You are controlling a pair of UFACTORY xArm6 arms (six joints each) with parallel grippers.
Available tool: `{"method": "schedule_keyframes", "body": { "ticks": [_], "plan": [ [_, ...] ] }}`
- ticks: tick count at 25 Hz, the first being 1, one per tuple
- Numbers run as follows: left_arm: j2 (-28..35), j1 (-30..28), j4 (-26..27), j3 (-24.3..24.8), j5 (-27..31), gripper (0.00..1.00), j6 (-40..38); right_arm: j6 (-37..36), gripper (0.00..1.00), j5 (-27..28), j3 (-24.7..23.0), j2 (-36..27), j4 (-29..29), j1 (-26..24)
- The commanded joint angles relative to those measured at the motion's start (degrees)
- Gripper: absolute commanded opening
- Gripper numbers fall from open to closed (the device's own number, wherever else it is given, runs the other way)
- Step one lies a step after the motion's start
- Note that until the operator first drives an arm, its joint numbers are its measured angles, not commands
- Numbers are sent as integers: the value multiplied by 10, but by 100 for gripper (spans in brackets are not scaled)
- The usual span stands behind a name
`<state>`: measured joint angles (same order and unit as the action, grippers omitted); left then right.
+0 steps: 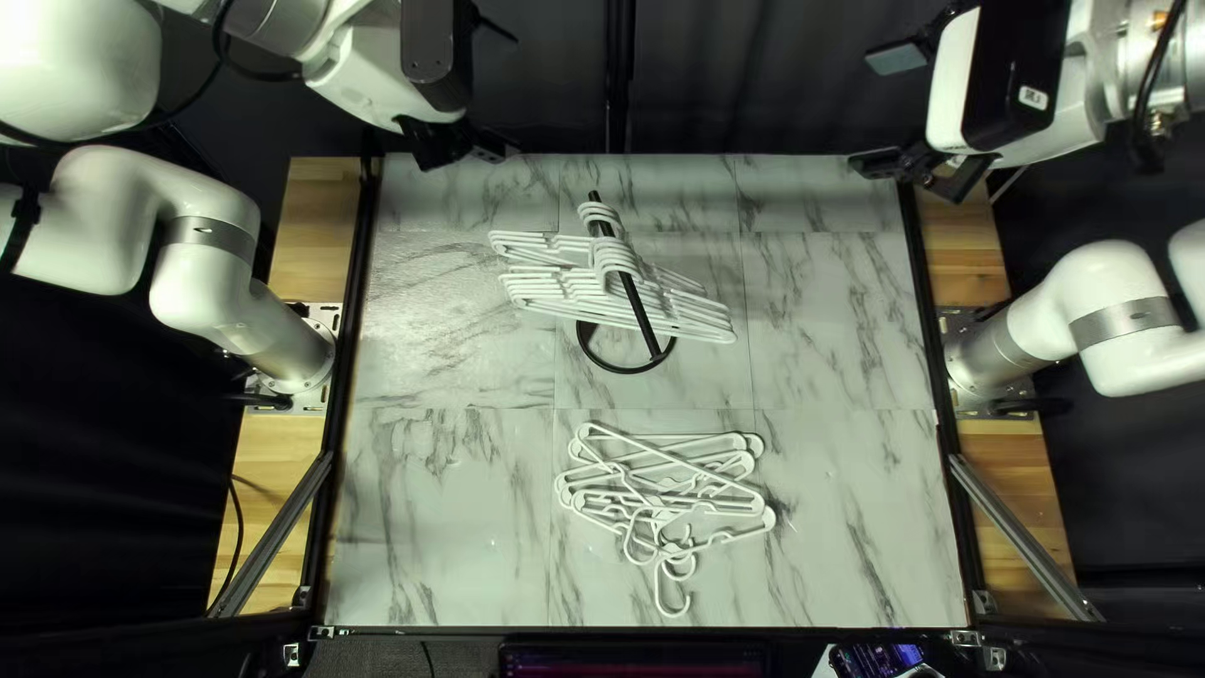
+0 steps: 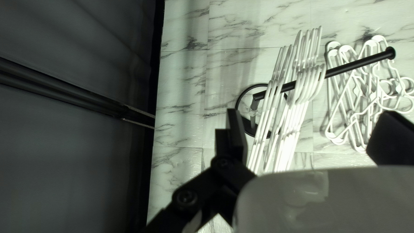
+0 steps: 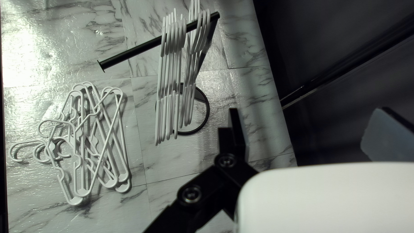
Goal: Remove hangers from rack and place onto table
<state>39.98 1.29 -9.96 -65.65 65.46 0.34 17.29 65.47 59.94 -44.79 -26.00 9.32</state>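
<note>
Hangers [image 1: 580, 291] hang on one rack [image 3: 129, 54], one pile [image 1: 665, 487] on table [image 1: 439, 527].

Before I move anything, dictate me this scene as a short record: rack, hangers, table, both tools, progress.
Rack: black, one slanting bar, ring base
Racked hangers: white, bunched on the bar
Removed hangers: white, overlapping, hooks toward near edge
Table: marble-patterned
Left tool: open, empty
Right tool: open, empty
Progress: partly done

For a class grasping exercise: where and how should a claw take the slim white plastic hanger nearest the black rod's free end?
I'd grip the hanger by its shoulder beside the hook, coming from the free end of the rod: no hanger blocks that side, while neighbours crowd behind.
</note>
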Motion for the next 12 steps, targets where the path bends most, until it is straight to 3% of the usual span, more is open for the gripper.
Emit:
{"method": "schedule_keyframes", "body": {
  "ticks": [1, 4, 12],
  "plan": [
    [0, 0, 0, 0, 0, 100, 0, 0, 100, 0, 0, 0, 0, 0],
    [0, 0, 0, 0, 0, 100, 0, -49, 100, -13, -1, 0, 60, -32],
    [0, 0, 0, 0, 0, 100, 0, -60, 100, -34, 2, 32, 73, -49]
  ]
}}
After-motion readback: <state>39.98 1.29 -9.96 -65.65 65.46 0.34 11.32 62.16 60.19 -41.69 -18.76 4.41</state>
